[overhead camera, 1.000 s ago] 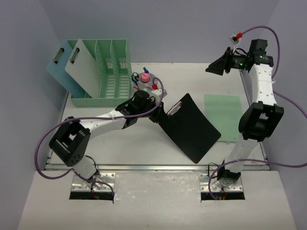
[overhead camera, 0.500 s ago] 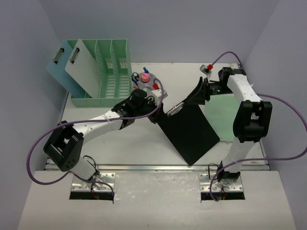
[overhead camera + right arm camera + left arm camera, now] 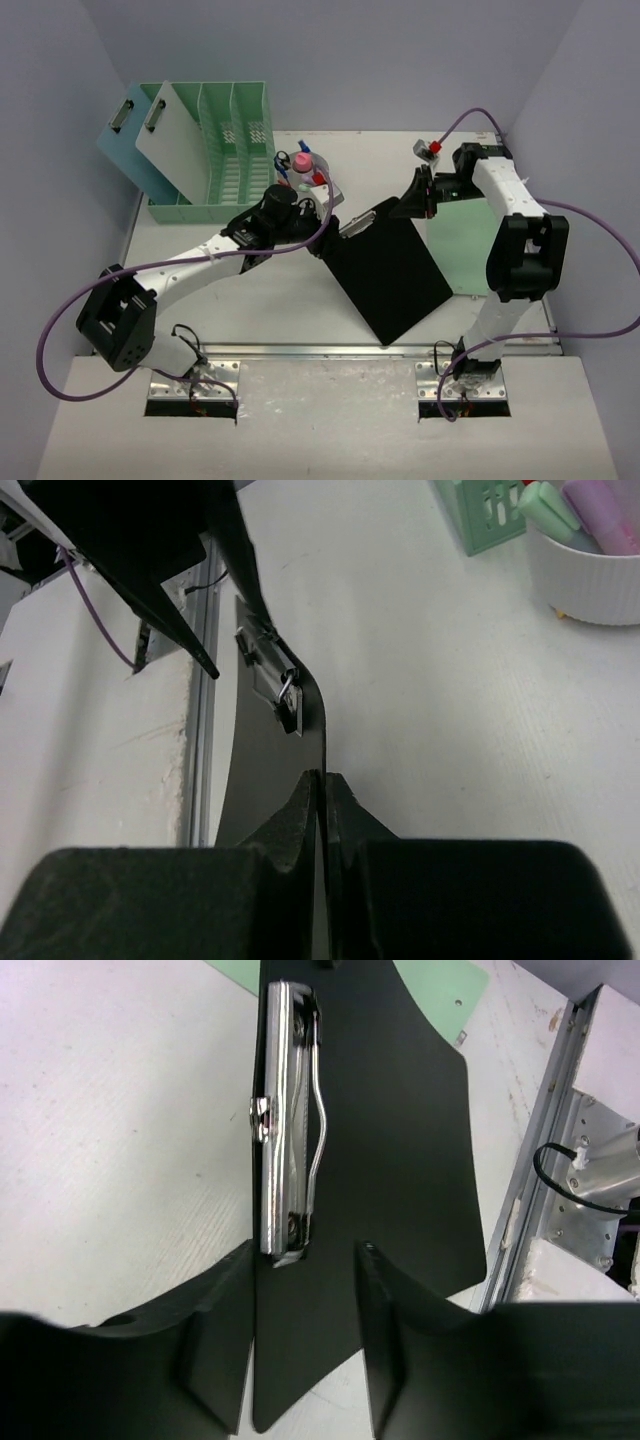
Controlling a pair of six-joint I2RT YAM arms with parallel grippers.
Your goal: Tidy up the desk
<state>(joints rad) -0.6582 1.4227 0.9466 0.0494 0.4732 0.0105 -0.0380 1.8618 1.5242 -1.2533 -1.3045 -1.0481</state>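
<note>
Lavender walls hem in the white worktop (image 3: pixel 270 310), which fills the centre of the overhead frame, its metal rail (image 3: pixel 320 349) running along the lower edge. At mid-frame a black clipboard (image 3: pixel 395 275) sits slantwise, its silver clip (image 3: pixel 357 223) toward the upper left. The left pincer (image 3: pixel 305 1250) stands partly open, its two fingers straddling the board's clip end; whether they touch it cannot be told. The right pincer (image 3: pixel 320 778), reaching in from the upper right, is pinched tight on the board's thin edge. A mint-green file rack (image 3: pixel 225 150) at upper left holds a white clipboard (image 3: pixel 175 140) and a blue clipboard (image 3: pixel 125 145). A white pen cup (image 3: pixel 305 178) stands just beside it, and a green sheet (image 3: pixel 460 250) lies at right.
</note>
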